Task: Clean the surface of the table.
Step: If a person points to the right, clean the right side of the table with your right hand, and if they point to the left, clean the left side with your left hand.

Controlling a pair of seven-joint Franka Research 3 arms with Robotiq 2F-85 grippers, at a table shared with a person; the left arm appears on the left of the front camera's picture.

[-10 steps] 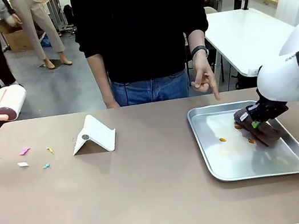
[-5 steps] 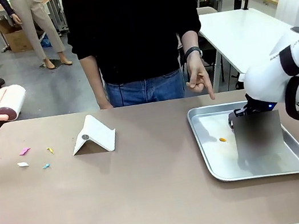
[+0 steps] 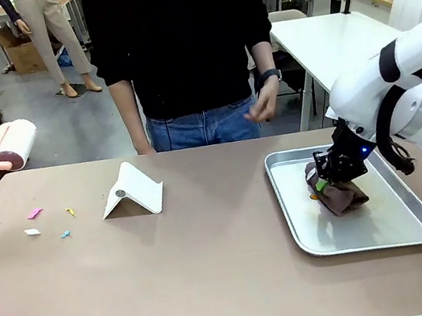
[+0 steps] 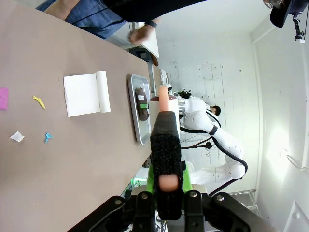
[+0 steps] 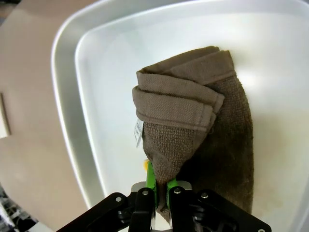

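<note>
The table (image 3: 215, 272) has a beige-brown top. On its right side a silver tray (image 3: 372, 237) holds a crumpled brown cloth (image 3: 338, 194). My right gripper (image 3: 327, 182) is shut on the cloth's near fold and presses it onto the tray floor. From the right wrist the cloth (image 5: 193, 121) lies bunched on the tray (image 5: 67, 96), with my gripper (image 5: 158, 186) pinching its lower edge. My left gripper (image 4: 167, 186) is shut on the black handle of a lint roller (image 4: 165, 145). The roller (image 3: 9, 146) hangs off the table's far left corner.
Small paper scraps lie at the table's left: pink (image 3: 34, 213), white (image 3: 32, 232), blue (image 3: 65, 234), yellow (image 3: 71, 212). A white folded stand (image 3: 131, 190) sits left of centre. A person stands at the far edge, one hand (image 3: 256, 109) drawn back near the waist.
My right gripper has dragged the cloth leftward across the tray floor. The person's hand has lifted away from pointing at the tray. The roller has stayed put.
</note>
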